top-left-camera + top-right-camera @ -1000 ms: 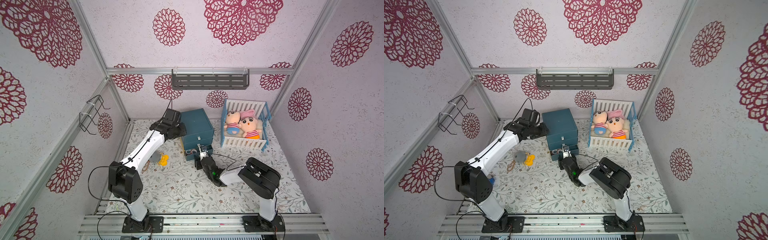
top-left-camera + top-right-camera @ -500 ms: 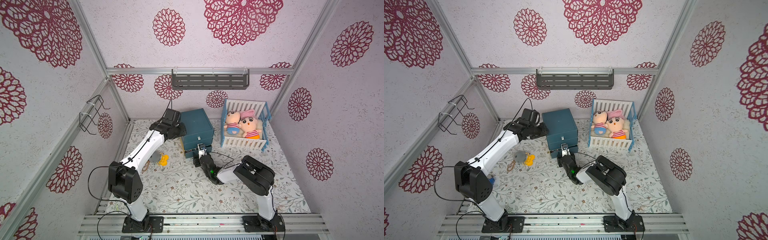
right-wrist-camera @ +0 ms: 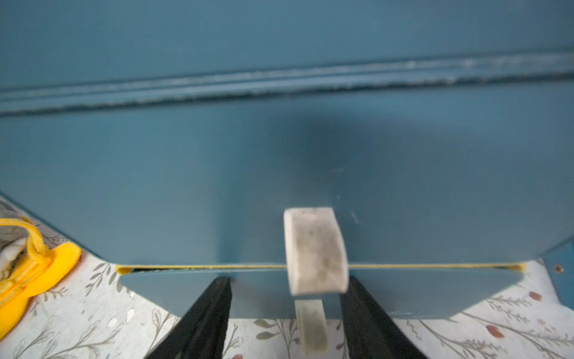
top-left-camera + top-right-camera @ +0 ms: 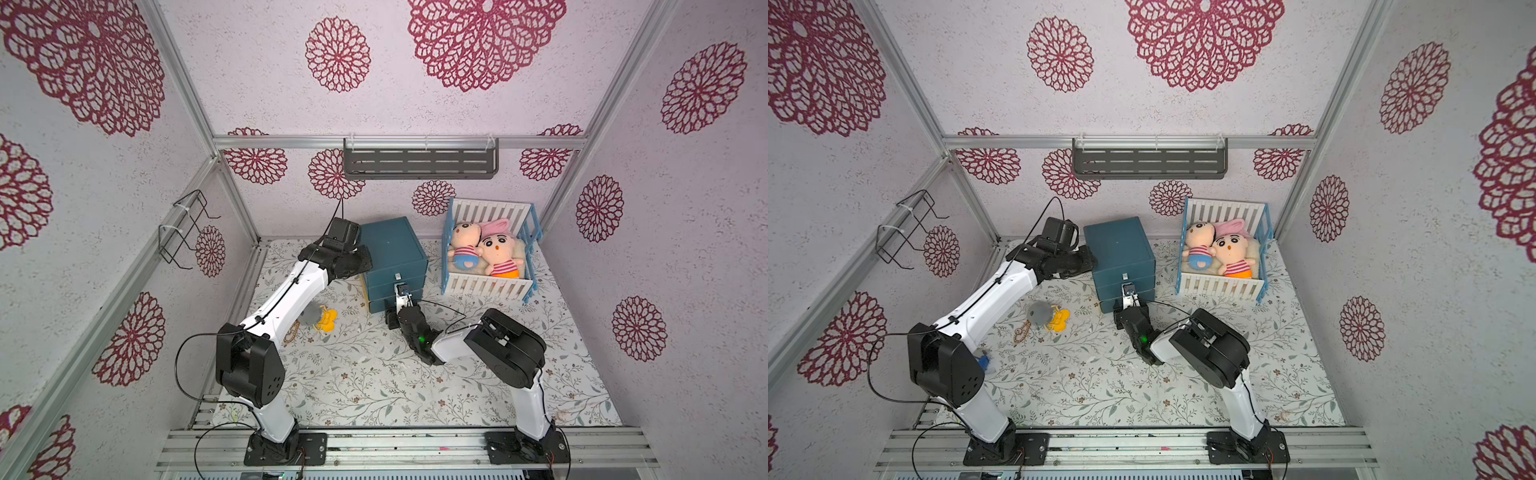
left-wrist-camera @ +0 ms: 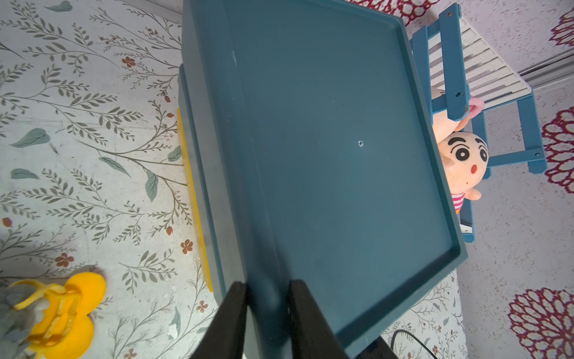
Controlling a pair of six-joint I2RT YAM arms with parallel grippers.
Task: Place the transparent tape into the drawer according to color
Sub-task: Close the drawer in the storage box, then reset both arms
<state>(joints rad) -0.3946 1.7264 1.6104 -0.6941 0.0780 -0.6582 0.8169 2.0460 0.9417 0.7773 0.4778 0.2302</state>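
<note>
Comparing with a second back: the right arm has tucked its elbow in and pushed forward. The right fingers point(image 3: 208, 314) now sit at the cabinet point(image 4: 392, 253) front, where before they were at the front of the pulled-out bottom drawer. Left arm unchanged.

Right fingers: parted, one on each side of a pale handle point(image 3: 315, 248), a clear gap on one side. Nothing gripped.
Left fingers point(image 5: 233, 310): nearly closed, pinching the raised rim of the cabinet top, presumably to brace it.

Meaning: this is the drawer-closing step, with the push nearly done. Backing away from the drawer looks next. The bottom drawer point(image 3: 435, 292) stands slightly proud of the cabinet front, with a thin yellow line in the seam above it.
Tape: no ring visible in any view, none in either set of fingers.

Materials:
- Cabinet: matte teal, hard-looking and boxy, its top recessed like a shallow tray.
- Handle: a rounded, grubby off-white tab, probably soft.
- Fingers: black, flat wedges.
- Desk point(image 4: 374, 386): pale leaf-print cloth.
- Toy point(image 4: 326, 324): yellow, lying beside the cabinet.
</note>
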